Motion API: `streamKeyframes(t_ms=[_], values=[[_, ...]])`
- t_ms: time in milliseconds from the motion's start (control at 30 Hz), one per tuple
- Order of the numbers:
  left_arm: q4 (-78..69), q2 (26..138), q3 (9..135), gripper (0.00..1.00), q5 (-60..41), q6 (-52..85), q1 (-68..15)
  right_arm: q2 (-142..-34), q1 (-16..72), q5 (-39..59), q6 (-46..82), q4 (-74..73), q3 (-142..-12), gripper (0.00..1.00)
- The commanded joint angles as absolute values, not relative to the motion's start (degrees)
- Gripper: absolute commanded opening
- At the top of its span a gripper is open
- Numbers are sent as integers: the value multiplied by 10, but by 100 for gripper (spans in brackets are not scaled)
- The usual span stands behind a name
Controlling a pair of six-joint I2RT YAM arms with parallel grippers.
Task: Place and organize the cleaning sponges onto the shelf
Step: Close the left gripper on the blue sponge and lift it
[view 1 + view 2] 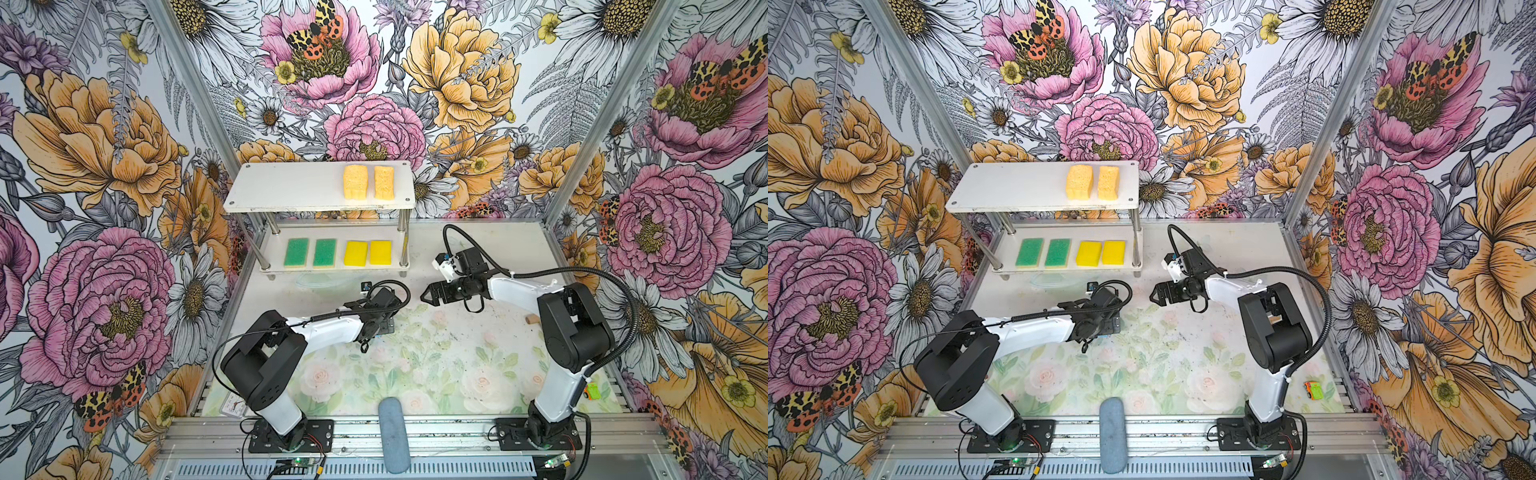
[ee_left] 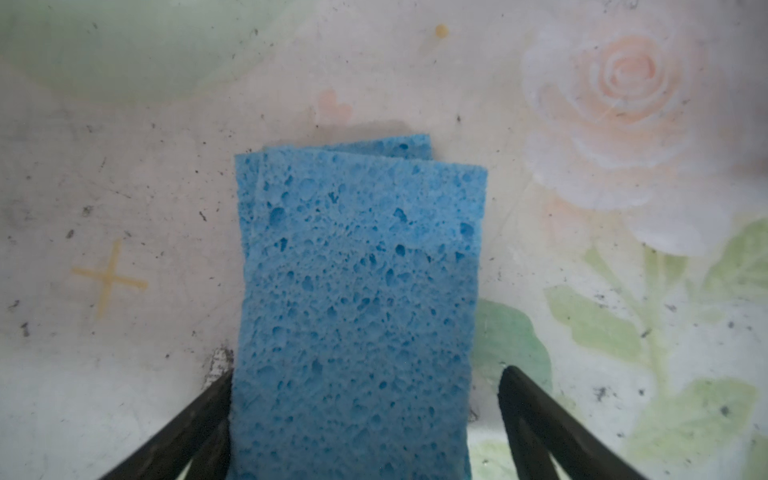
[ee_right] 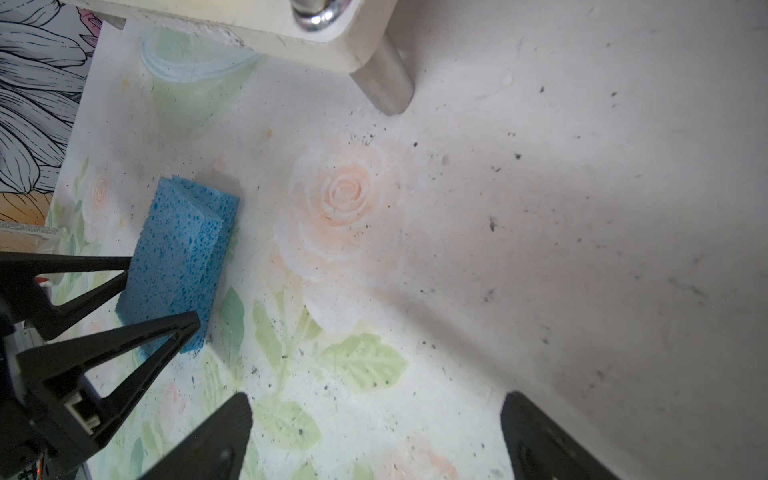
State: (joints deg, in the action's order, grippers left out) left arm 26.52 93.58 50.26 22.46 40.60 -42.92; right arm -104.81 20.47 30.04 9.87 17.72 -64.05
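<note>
Two flat blue sponges [image 2: 357,291] lie stacked on the table mat, the lower one peeking out at the far end [image 2: 395,146]. My left gripper [image 2: 368,374] is open and straddles the stack; one finger touches its side, the other stands apart. The right wrist view shows the same stack [image 3: 178,257]. My right gripper [image 3: 378,398] hovers open and empty to the right [image 1: 428,296]. The white shelf [image 1: 291,187] holds two pale orange sponges [image 1: 355,182] on top. Two green sponges [image 1: 296,252] and two yellow ones [image 1: 355,253] lie on the lower board.
A grey-blue cylinder [image 1: 392,434] lies across the front rail. A small wooden piece [image 1: 531,319] sits beside the right arm, and a small green and orange toy [image 1: 1312,390] at the right edge. The shelf's metal post [image 3: 386,83] stands close to the right gripper.
</note>
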Motion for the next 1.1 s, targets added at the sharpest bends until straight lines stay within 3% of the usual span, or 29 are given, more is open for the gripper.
streamKeyframes(t_ms=[0, 500, 1067], values=[[246, 936, 514, 92, 218, 414, -433, -1050, 208, 296, 100, 168, -644, 96], [247, 942, 512, 79, 221, 424, -432, -1051, 209, 296, 101, 168, -645, 96], [247, 927, 494, 84, 236, 430, -437, -1052, 209, 296, 103, 168, -645, 96]])
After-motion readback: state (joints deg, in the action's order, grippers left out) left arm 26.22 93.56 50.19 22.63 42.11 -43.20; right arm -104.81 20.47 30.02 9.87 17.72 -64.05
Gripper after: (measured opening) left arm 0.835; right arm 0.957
